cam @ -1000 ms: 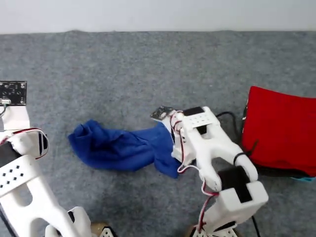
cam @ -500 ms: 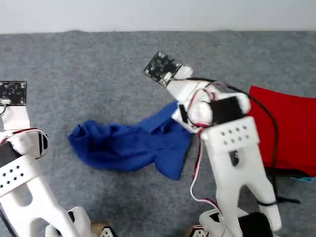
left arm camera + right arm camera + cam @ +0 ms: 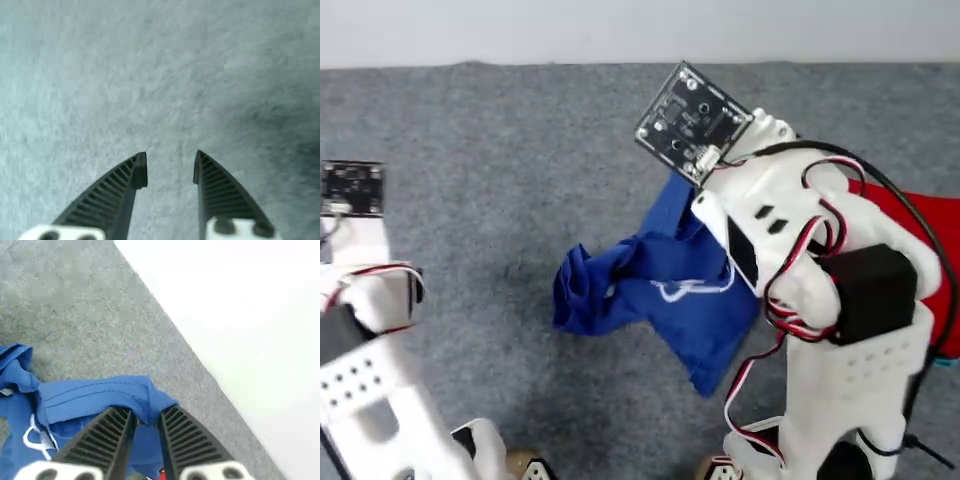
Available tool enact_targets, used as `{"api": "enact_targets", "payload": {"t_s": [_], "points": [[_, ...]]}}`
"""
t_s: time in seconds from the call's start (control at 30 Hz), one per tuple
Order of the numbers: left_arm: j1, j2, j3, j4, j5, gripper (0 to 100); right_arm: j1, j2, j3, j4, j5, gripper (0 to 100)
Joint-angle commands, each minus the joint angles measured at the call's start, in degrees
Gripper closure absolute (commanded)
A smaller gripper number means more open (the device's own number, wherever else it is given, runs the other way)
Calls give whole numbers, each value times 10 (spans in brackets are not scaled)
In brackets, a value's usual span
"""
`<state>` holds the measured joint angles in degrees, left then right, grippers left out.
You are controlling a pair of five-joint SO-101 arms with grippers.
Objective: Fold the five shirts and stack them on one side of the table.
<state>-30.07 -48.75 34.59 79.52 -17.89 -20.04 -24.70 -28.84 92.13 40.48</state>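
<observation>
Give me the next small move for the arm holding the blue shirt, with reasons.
Probably lower the blue shirt onto the grey mat and drag it flat: the right hand is shut on one edge, and the rest is bunched, too crumpled to fold.

My jaws are matt black plastic, ribbed on the inner faces, and my right arm is smooth white plastic. The blue shirt is soft matt cloth with stitched seams, the red shirt matt cloth too, and the surface is rough grey carpet-like fabric.
</observation>
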Motion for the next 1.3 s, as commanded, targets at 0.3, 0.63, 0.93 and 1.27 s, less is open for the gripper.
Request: {"api": "enact_targets", "payload": {"t_s": [0.3, 0.63, 0.93, 1.27], "points": [[106, -138, -9, 30, 78, 837, -42, -14, -134, -77, 40, 987], [120, -165, 55, 18, 36, 837, -38, 18, -69, -51, 42, 987], [332, -164, 157, 31, -4, 837, -36, 25, 25, -40, 42, 987], [487, -1, 171, 30, -4, 835, -15, 25, 88, -54, 42, 987]]}}
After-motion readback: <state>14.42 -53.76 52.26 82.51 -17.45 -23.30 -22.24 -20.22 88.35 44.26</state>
